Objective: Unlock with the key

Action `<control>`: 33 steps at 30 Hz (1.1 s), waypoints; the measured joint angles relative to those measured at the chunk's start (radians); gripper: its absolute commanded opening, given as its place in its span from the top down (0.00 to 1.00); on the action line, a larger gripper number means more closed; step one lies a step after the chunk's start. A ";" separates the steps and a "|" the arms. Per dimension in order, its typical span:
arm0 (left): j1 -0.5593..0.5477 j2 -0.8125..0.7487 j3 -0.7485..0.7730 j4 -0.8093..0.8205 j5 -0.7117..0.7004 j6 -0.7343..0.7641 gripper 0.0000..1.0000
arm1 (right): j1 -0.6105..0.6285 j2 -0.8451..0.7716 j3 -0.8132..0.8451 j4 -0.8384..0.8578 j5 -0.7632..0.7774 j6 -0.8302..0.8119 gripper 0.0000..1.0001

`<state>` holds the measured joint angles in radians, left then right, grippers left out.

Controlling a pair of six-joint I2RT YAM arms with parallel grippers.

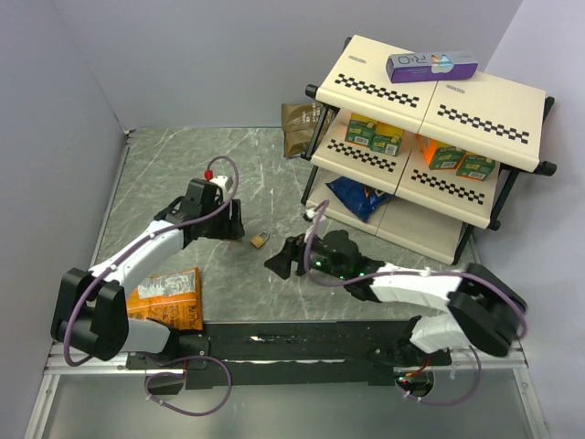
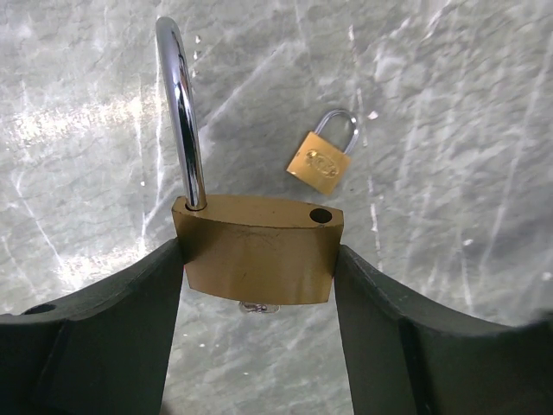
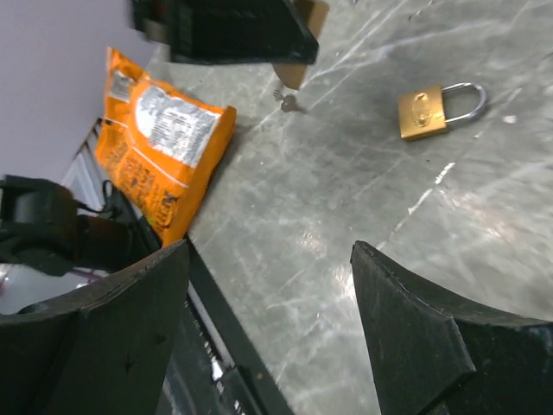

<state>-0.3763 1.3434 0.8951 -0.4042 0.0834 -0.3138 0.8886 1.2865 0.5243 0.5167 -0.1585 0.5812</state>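
I read the left jaws on the left wrist feed as clamped on the held padlock (image 2: 257, 255), with one dark finger (image 2: 104, 346) pressed to each side of its brass body. Its silver shackle (image 2: 180, 112) rises toward the top of the frame. One leg is seated and the other hole in the body is bare, so the shackle is sprung open.

The key (image 2: 257, 307) is a small silvery bit poking out under the bottom edge of that body, at lower centre. On the right wrist feed it shows at upper centre, just under the brass. I cannot tell whether it touches the desk (image 2: 449, 104).

A second padlock (image 2: 321, 160) lies flat on the grey marbled desk, upper right of centre, with its shackle closed. In the overhead view it sits between the two arms.

The right jaws stand wide apart with nothing between them. An orange snack bag (image 3: 164, 147) lies at the left of the right wrist feed.
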 measured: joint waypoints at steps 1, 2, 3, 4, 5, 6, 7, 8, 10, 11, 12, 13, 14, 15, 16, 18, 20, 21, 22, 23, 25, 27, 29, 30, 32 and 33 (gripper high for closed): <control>0.006 -0.005 0.000 0.001 0.012 -0.006 0.99 | 0.010 0.040 0.004 0.034 0.001 0.000 0.20; 0.011 -0.012 0.000 0.002 0.024 -0.013 0.99 | 0.018 0.087 0.016 0.064 0.002 0.001 0.20; 0.014 -0.019 -0.001 0.003 0.036 -0.019 0.99 | 0.023 0.134 0.032 0.093 0.009 0.002 0.21; 0.017 -0.028 -0.001 0.005 0.049 -0.024 0.99 | 0.030 0.178 0.050 0.121 0.011 0.003 0.22; 0.020 -0.039 -0.002 0.008 0.061 -0.029 0.99 | 0.036 0.221 0.069 0.146 0.014 0.005 0.22; 0.026 -0.043 -0.002 0.011 0.068 -0.032 0.99 | 0.042 0.259 0.089 0.175 0.018 0.005 0.23; 0.031 -0.051 -0.002 0.015 0.080 -0.037 0.99 | 0.046 0.286 0.105 0.193 0.020 0.006 0.23; 0.039 -0.055 -0.002 0.023 0.097 -0.044 0.99 | 0.052 0.323 0.128 0.223 0.021 0.006 0.23; 0.056 -0.056 -0.002 0.031 0.122 -0.051 0.99 | 0.063 0.378 0.165 0.268 0.029 0.008 0.23; 0.064 -0.056 -0.003 0.034 0.131 -0.052 0.99 | 0.066 0.402 0.183 0.290 0.036 0.005 0.24; 0.075 -0.056 -0.003 0.034 0.145 -0.058 0.99 | 0.068 0.422 0.199 0.304 0.041 0.004 0.24; 0.083 -0.056 -0.003 0.034 0.156 -0.064 0.99 | 0.069 0.440 0.214 0.315 0.046 0.002 0.24; 0.092 -0.056 -0.003 0.036 0.167 -0.068 0.99 | 0.070 0.456 0.230 0.327 0.051 0.000 0.26; 0.100 -0.056 -0.004 0.039 0.177 -0.071 0.99 | 0.071 0.473 0.247 0.337 0.058 -0.003 0.26; 0.106 -0.056 -0.004 0.042 0.185 -0.074 0.99 | 0.073 0.491 0.267 0.339 0.066 -0.007 0.27; 0.113 -0.057 -0.005 0.047 0.196 -0.077 0.99 | 0.074 0.518 0.301 0.336 0.080 -0.013 0.29; 0.119 -0.059 -0.010 0.051 0.209 -0.083 0.99 | 0.074 0.547 0.336 0.336 0.093 -0.024 0.32; 0.121 -0.061 -0.013 0.053 0.214 -0.087 0.99 | 0.074 0.558 0.348 0.334 0.098 -0.027 0.33; 0.123 -0.063 -0.016 0.055 0.217 -0.092 0.99 | 0.074 0.568 0.359 0.331 0.104 -0.031 0.34; 0.125 -0.066 -0.018 0.056 0.221 -0.093 0.99 | 0.074 0.576 0.368 0.326 0.109 -0.035 0.37; 0.128 -0.069 -0.024 0.058 0.231 -0.097 0.99 | 0.076 0.586 0.384 0.323 0.118 -0.042 0.39; 0.131 -0.070 -0.025 0.058 0.237 -0.100 0.99 | 0.076 0.599 0.405 0.319 0.127 -0.048 0.42; 0.131 -0.071 -0.025 0.061 0.240 -0.101 0.99 | 0.076 0.608 0.417 0.318 0.132 -0.052 0.45; 0.131 -0.071 -0.025 0.063 0.241 -0.101 0.99 | 0.076 0.613 0.421 0.318 0.134 -0.052 0.47; 0.132 -0.072 -0.025 0.065 0.243 -0.101 0.99 | 0.076 0.623 0.428 0.312 0.137 -0.051 0.50; 0.132 -0.073 -0.025 0.065 0.244 -0.101 0.99 | 0.076 0.628 0.430 0.309 0.140 -0.052 0.51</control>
<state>-0.2443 1.2705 0.8700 -0.3389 0.3275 -0.4152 0.9646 1.9141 0.9543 0.8253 -0.0189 0.5293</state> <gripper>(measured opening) 0.685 0.531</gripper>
